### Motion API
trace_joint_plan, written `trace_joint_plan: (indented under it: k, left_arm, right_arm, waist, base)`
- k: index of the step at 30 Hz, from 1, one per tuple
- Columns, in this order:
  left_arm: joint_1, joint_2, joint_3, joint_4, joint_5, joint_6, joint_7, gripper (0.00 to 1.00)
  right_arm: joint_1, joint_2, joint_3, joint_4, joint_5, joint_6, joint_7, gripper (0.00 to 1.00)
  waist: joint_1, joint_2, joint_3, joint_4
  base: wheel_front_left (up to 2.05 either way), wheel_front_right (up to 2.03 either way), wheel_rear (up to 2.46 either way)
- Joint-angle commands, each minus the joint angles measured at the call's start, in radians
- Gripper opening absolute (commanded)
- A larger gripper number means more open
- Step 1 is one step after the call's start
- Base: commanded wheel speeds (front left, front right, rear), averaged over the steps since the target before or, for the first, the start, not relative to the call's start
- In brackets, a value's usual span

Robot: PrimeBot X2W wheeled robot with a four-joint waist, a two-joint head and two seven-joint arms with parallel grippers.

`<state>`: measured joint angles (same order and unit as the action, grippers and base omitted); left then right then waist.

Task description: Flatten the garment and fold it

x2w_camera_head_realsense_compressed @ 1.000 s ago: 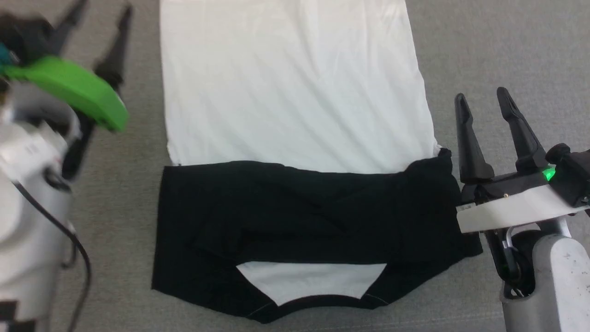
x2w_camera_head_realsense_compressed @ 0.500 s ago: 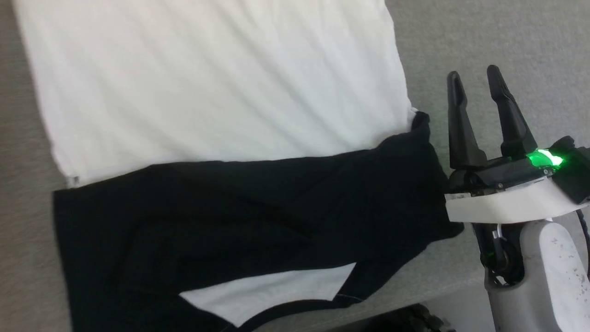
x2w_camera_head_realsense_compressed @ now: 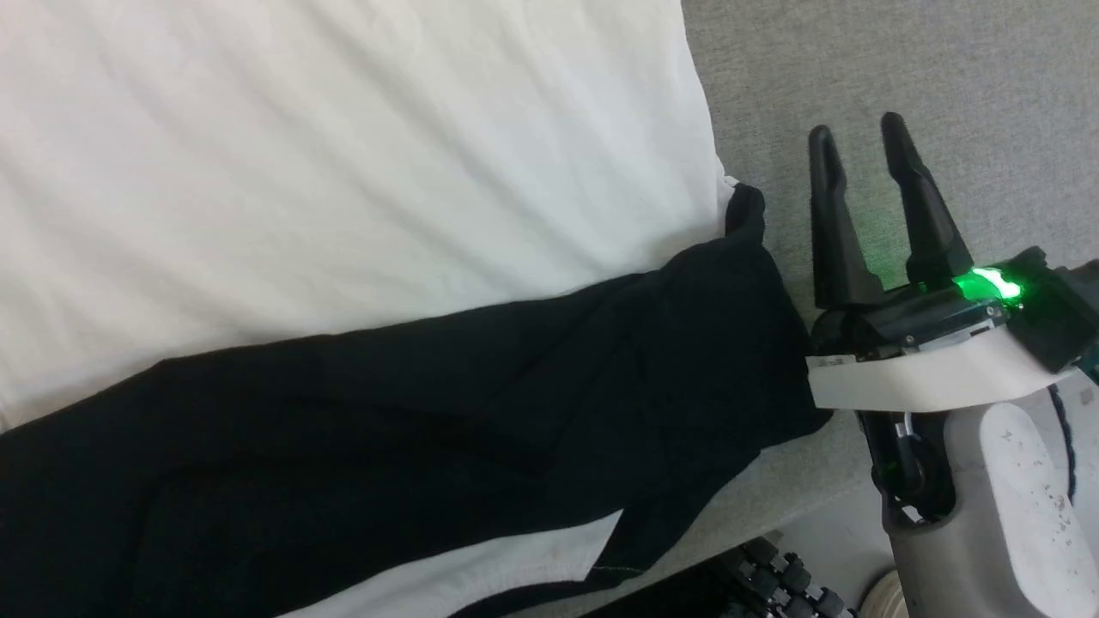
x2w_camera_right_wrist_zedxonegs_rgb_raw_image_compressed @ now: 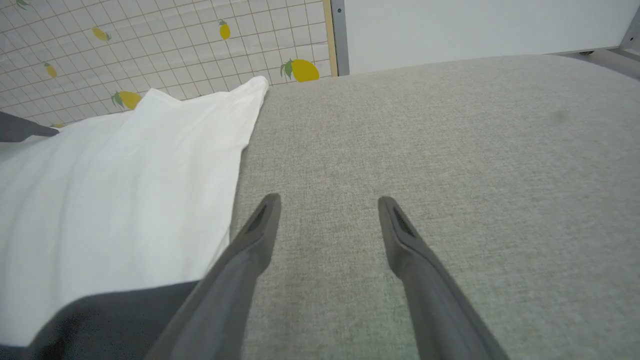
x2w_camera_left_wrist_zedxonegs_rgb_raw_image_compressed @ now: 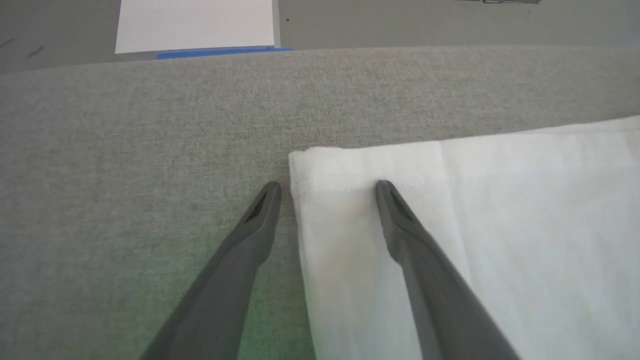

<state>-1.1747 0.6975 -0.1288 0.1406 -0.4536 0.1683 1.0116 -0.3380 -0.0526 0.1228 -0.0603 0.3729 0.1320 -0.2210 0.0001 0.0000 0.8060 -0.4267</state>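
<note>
The garment (x2w_camera_head_realsense_compressed: 343,189) lies flat on the grey table, its white body across the upper left of the head view and its black sleeves (x2w_camera_head_realsense_compressed: 429,429) folded across below. My right gripper (x2w_camera_head_realsense_compressed: 854,133) stands open just right of the black sleeve end, over bare table, holding nothing. In the right wrist view my right gripper (x2w_camera_right_wrist_zedxonegs_rgb_raw_image_compressed: 329,200) hovers above grey cloth with the garment (x2w_camera_right_wrist_zedxonegs_rgb_raw_image_compressed: 115,190) to its left. My left gripper (x2w_camera_left_wrist_zedxonegs_rgb_raw_image_compressed: 327,186) is open, straddling the corner of the garment's white hem (x2w_camera_left_wrist_zedxonegs_rgb_raw_image_compressed: 340,170); one finger over table, the other over white fabric.
The grey fabric table (x2w_camera_head_realsense_compressed: 901,69) extends right of the garment. Its near edge runs past the lower right of the head view, with a dark ribbed object (x2w_camera_head_realsense_compressed: 781,575) below it. A lemon-patterned tiled surface (x2w_camera_right_wrist_zedxonegs_rgb_raw_image_compressed: 150,45) and a white sheet with blue tape (x2w_camera_left_wrist_zedxonegs_rgb_raw_image_compressed: 195,25) lie beyond the table.
The head camera has swung right, so the garment fills more of the left and the left arm has left that view. The right gripper stays open beside the sleeve end.
</note>
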Motion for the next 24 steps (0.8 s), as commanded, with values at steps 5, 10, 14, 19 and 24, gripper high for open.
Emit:
trace_joint_plan:
  k: [5, 10, 14, 19, 24]
  left_arm:
    - [0.01, 0.036, -0.011, 0.013, 0.038, 0.02, 0.02, 0.98]
    - [0.008, 0.047, -0.024, -0.003, 0.045, 0.007, 0.012, 0.0]
    - [-0.001, 0.044, -0.033, -0.01, 0.052, -0.003, -0.026, 0.0]
    - [-0.016, 0.012, -0.05, -0.005, 0.044, -0.011, -0.055, 0.0]
    - [-0.037, -0.039, -0.071, -0.003, 0.023, -0.027, -0.093, 0.0]
  right_arm:
    - [-0.028, 0.002, 0.01, 0.005, 0.008, -0.001, -0.014, 1.0]
    - [-0.05, 0.002, 0.016, 0.002, -0.008, -0.001, -0.006, 1.0]
    - [-0.12, 0.002, 0.025, -0.017, -0.04, -0.001, 0.017, 1.0]
    - [-0.33, 0.002, 0.028, 0.004, -0.053, -0.001, 0.126, 1.0]
    - [-0.62, 0.002, 0.009, 0.155, -0.003, -0.001, 0.263, 1.0]
  waist:
    - [-0.0001, 0.0, 0.024, -0.012]
    - [-0.0001, 0.0, 0.031, -0.006]
    - [-0.0001, 0.0, 0.03, 0.004]
    - [-0.0001, 0.0, 0.03, 0.03]
    - [-0.0001, 0.0, 0.032, 0.084]
  base:
    - [0.0, 0.0, 0.0]
    - [0.0, 0.0, 0.0]
    - [0.0, 0.0, 0.0]
    - [0.0, 0.0, 0.0]
    - [0.0, 0.0, 0.0]
